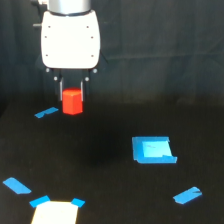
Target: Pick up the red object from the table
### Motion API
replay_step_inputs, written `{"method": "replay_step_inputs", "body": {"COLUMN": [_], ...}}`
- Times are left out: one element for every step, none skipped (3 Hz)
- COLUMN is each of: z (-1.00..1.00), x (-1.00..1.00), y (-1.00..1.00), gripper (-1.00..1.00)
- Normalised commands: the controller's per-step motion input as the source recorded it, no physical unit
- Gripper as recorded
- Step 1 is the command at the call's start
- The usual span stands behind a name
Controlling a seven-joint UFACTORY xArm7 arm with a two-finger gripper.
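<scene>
While the fingers (pixel 72 92) close on the red object (pixel 72 101), block held off the black worktop (pixel 100 165) at the exterior view's upper left, blue tape pieces (pixel 153 150) scattered, pale square patch (pixel 55 213) at the bottom edge

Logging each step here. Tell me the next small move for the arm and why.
Probably a short straight lift. The gripper appears closed on the red object, whose lower part shows below the fingers, low over the table. Raising it would confirm the hold.
</scene>
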Motion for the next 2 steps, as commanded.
{"method": "replay_step_inputs", "body": {"z": [0.19, -0.05], "x": [0.51, -0.03], "y": [0.40, -0.15], "gripper": [-1.00, -1.00]}}
